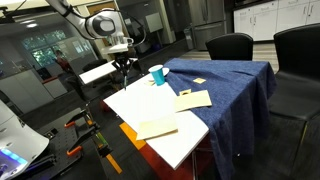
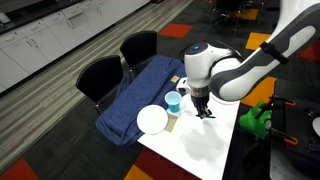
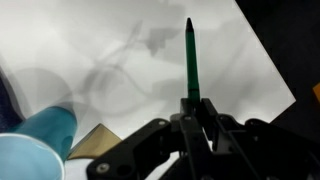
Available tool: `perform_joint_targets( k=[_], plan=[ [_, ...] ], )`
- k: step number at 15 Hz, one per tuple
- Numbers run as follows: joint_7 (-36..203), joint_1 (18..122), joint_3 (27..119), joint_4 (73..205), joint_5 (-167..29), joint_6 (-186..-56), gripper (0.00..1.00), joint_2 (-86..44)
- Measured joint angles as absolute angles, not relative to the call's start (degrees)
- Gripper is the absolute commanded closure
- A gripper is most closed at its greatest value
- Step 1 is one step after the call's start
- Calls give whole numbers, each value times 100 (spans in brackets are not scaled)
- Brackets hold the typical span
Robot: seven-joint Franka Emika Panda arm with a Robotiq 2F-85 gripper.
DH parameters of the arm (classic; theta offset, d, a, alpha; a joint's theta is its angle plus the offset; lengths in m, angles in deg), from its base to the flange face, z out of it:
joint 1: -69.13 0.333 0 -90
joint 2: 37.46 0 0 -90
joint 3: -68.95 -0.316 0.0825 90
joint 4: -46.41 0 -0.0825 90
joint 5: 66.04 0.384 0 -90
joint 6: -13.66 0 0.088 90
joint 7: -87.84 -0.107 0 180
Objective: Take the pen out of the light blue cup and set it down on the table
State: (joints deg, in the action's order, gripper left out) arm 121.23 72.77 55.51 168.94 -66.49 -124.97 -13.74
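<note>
Dark green, the pen (image 3: 190, 60) is pinched by the jaws and juts straight out ahead of them, clear of the light blue cup (image 3: 42, 140) beside them, over white tabletop (image 3: 240, 80), likely so it can be laid flat.

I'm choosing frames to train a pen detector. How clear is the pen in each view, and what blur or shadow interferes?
Wrist view: the pen reads fairly sharp against the white table, crossed by soft grey shadows; the jaws holding it are dark and blurred, the light blue cup out of focus. Both exterior views: the pen is small but can be made out.
</note>
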Motion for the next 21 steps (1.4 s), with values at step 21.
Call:
perform_joint_targets(
  k=[21],
  plan=[
    [11978,7362,5559,15785,-7178,-12549,60,272]
  ],
)
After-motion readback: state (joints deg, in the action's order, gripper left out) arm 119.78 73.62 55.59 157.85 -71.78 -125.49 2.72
